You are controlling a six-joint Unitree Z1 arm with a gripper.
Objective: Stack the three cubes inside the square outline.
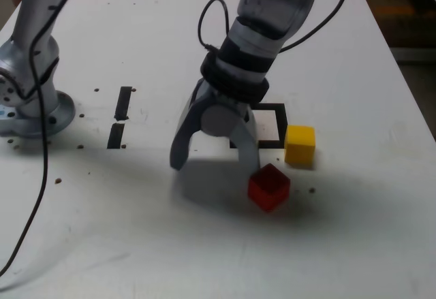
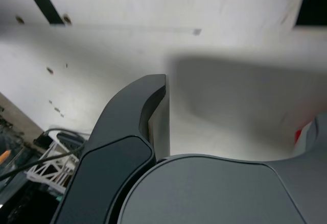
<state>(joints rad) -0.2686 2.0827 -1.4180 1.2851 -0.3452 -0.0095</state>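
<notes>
My gripper point(image 1: 214, 163) hangs open just above the white table, its jaws spread wide with only bare table between them. A red cube point(image 1: 268, 186) lies just outside the finger point(image 1: 248, 154) on the exterior view's right, close to its tip. Beyond it, a yellow cube point(image 1: 300, 144) rests on the table beside the square outline point(image 1: 281, 120), outside its right-hand line. The arm hides the outline's left part. In the wrist view one dark finger point(image 2: 135, 114) shows, and a sliver of the red cube point(image 2: 298, 135) shows at the edge.
Two short black tape strips point(image 1: 123, 101) point(image 1: 116, 135) lie toward the exterior view's left. The arm's base point(image 1: 30, 112) stands at the far left, with a black cable point(image 1: 43, 176) trailing across the table. The table's edge point(image 1: 409, 88) runs along the right.
</notes>
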